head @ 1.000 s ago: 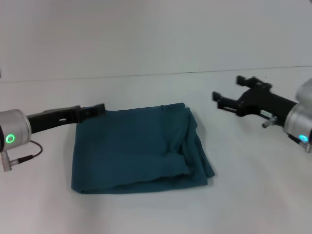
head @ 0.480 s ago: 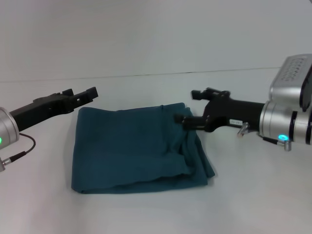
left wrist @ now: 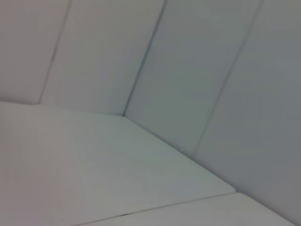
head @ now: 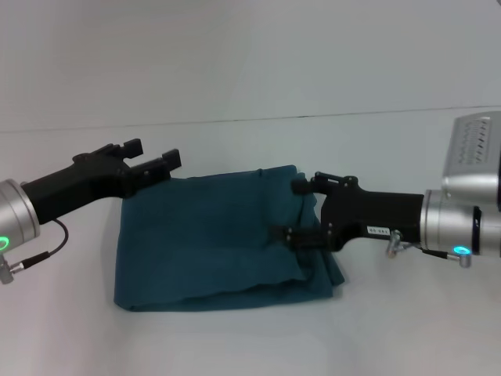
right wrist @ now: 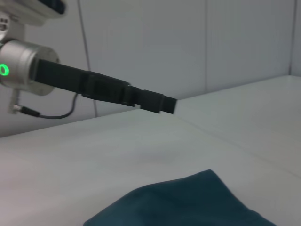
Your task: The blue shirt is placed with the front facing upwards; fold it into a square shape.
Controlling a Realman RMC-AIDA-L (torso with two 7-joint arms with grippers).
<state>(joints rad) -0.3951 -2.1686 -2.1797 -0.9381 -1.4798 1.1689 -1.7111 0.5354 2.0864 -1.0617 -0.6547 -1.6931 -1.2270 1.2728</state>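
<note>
Two grippers, right gripper (head: 295,210) spread over blue shirt (head: 211,239) right edge, left gripper (head: 153,158) above far-left corner

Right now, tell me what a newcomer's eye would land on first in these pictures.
The blue shirt, folded into a rough square with a rumpled right edge, lies mid-table and stands out against the white surface. The right gripper, fingers open, reaches over that rumpled right edge. The left gripper, also open, hovers by the shirt's far left corner.
</note>
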